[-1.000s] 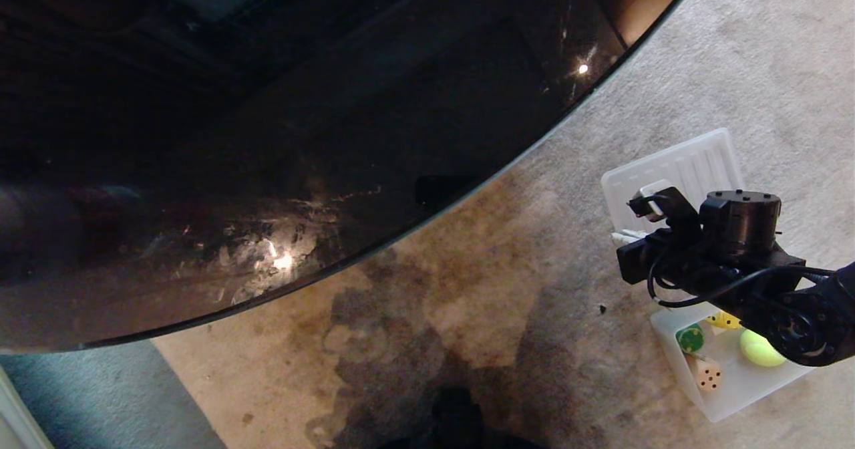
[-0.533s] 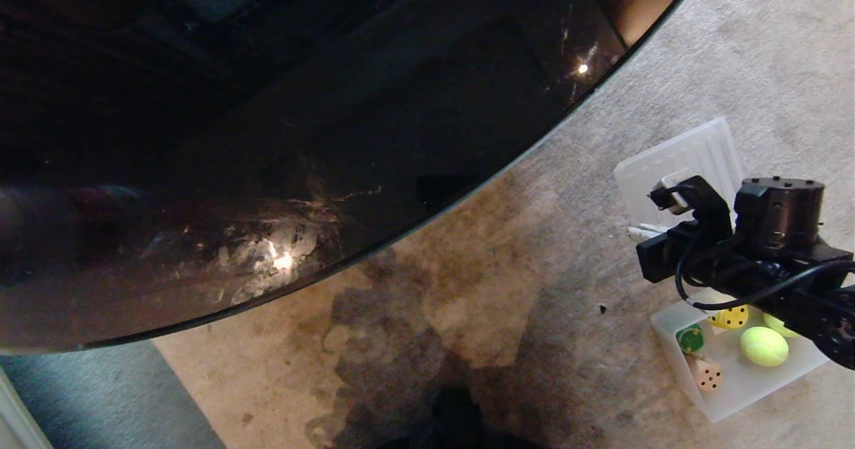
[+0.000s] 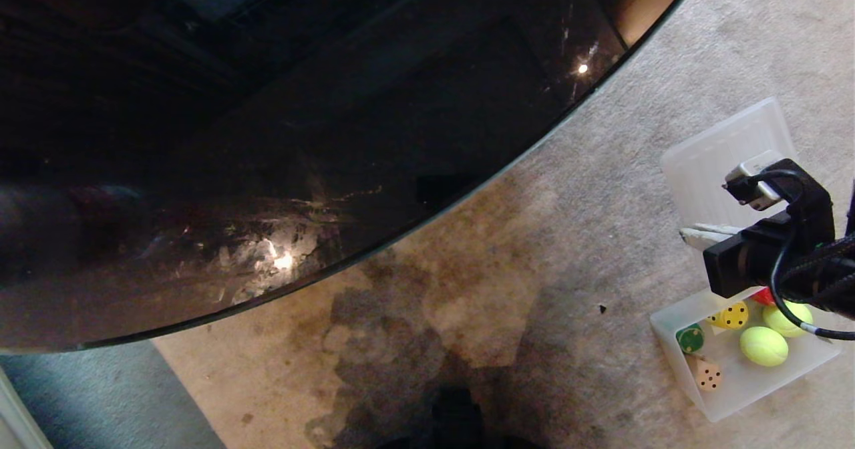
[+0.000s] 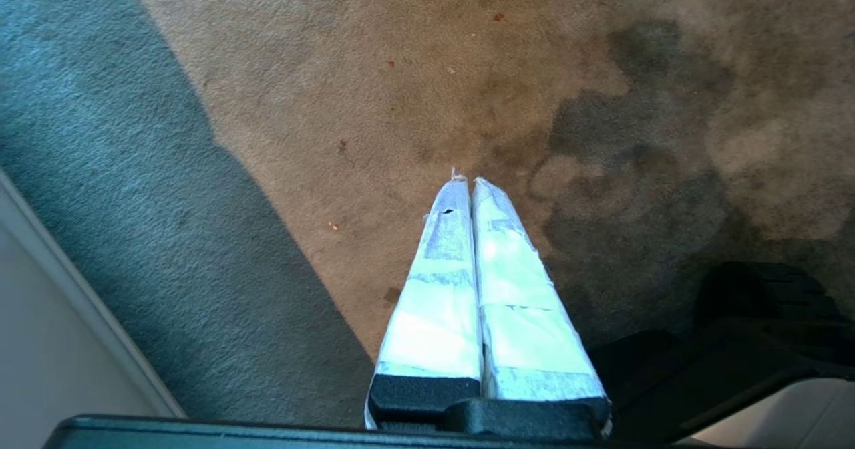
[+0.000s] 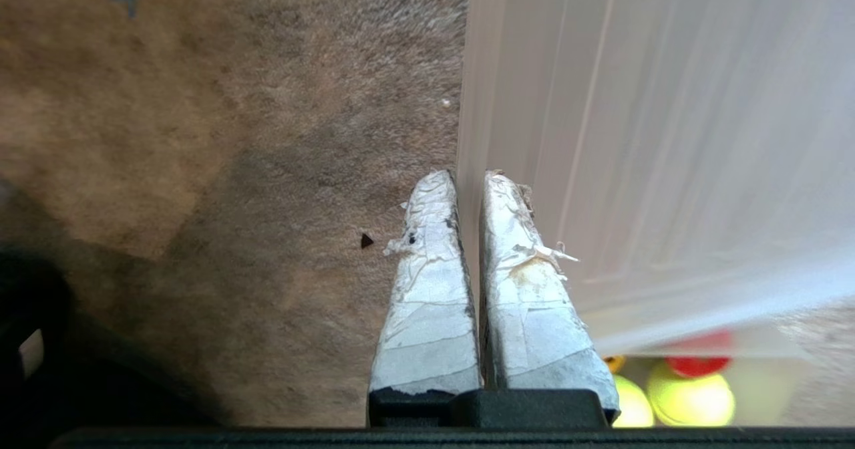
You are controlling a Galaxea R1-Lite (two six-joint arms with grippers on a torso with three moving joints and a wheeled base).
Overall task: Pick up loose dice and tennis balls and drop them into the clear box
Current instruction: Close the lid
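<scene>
moved: right claw (image 5: 467, 176) has lifted the ribbed lid (image 3: 725, 162) up and rightward | grip: pinched on lid edge | left claw (image 4: 465, 183) closed, parked over carpet | clear box (image 3: 671, 319) on carpet holds dice (image 3: 730, 316), tennis balls (image 3: 763, 346)

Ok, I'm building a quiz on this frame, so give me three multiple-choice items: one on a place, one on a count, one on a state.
1. Where is the tan die?
A. on the floor
B. in the clear box
C. on the dark tabletop

2. How many tennis balls lie in the box?
A. one
B. two
C. four

3. The right gripper is:
A. wide open
B. shut on the ribbed lid
C. shut on a die

Answers:
1 B: it lies inside the walls, near the green die.
2 B: two fuzzy balls sit side by side.
3 B: its fingers pinch the lid's edge.

The left gripper hangs shut over the carpet.
</scene>
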